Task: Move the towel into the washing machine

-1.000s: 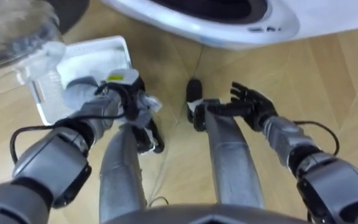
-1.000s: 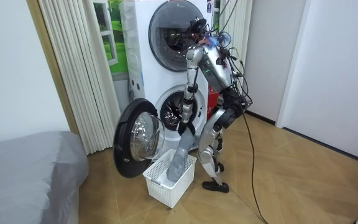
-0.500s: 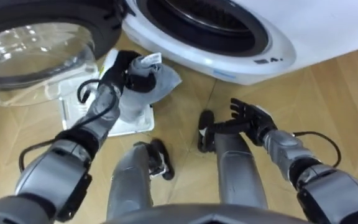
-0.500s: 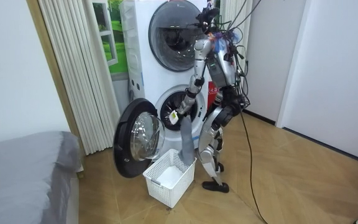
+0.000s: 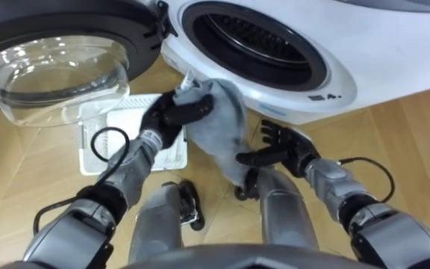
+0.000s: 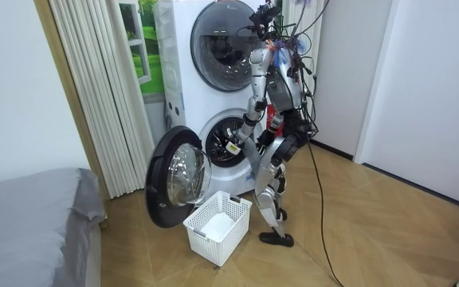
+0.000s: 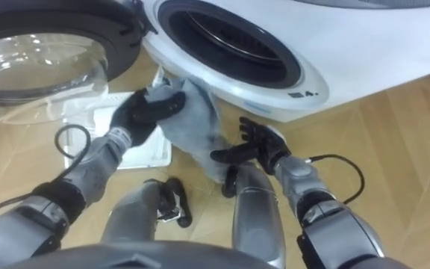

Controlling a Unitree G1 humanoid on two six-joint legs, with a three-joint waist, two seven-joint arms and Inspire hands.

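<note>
Grey towel (image 5: 222,131), one in number, was found in the left hand (image 5: 172,116), whose fingers and thumb were curled tightly round its bunched upper end. The cloth hung down from that grip in a loose fold. It was held just in front of the lower rim of the open washing machine (image 5: 349,45), with its top corner against the rim, and had not yet gone into the drum.

The right hand (image 5: 286,146) was spread wide, fingers straight, and held nothing. Its thumb reached to the hanging edge of the towel; whether it actually touched could not be confirmed.

One white mesh basket (image 6: 221,243) stood on the wooden floor (image 6: 373,231) below the hands. It was just beside the robot's feet on the room view's left, under the swung-out door. Its white bottom showed bare.

The robot stood upright, facing the lower machine at close quarters.

Two machines were counted, stacked one on the other. The lower one's round glass door (image 5: 51,67) stood fully open toward the room view's left. Its drum (image 5: 252,37) showed a dark ribbed interior, and what lay within could not be made out. The upper machine (image 6: 221,36) had its round door shut.

One bed (image 6: 30,207) with a grey cover stood well apart at the room view's left.
</note>
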